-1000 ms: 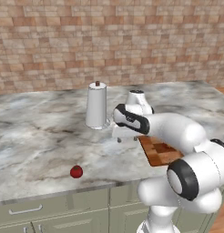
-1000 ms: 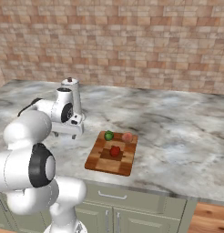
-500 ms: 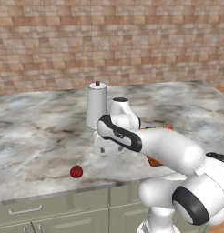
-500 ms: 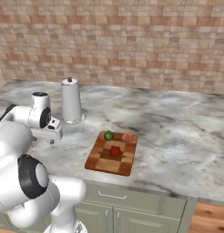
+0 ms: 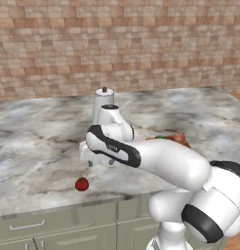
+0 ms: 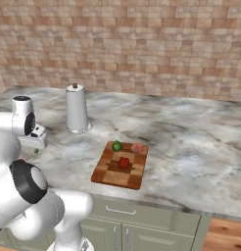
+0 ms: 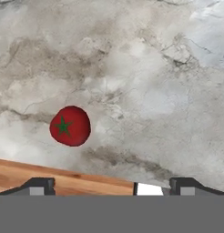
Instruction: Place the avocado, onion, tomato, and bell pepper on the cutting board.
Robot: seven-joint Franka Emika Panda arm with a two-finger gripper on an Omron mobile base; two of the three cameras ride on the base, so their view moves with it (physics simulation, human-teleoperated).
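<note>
The tomato (image 5: 82, 184) lies on the marble counter near its front edge, round and deep red, with a green star stem in the hand view (image 7: 70, 126). My gripper (image 5: 98, 159) hovers just behind and above it, open and empty, its tips (image 7: 113, 186) wide apart. To the right lies the checkered cutting board (image 6: 108, 174). On it are the green avocado (image 6: 117, 146), the pale pink onion (image 6: 137, 147) and the red bell pepper (image 6: 123, 163). From the right base view my gripper (image 6: 37, 146) sits far left of the board.
A tall white canister with a dark knob (image 5: 103, 104) (image 6: 76, 109) stands on the counter behind the gripper. A brick wall backs the counter. The counter's front edge runs close below the tomato, with cabinets (image 5: 53, 229) under it.
The arm has swung left, away from the cutting board, past the canister and down toward the tomato. The gripper has stayed open. The vegetables have not moved.
</note>
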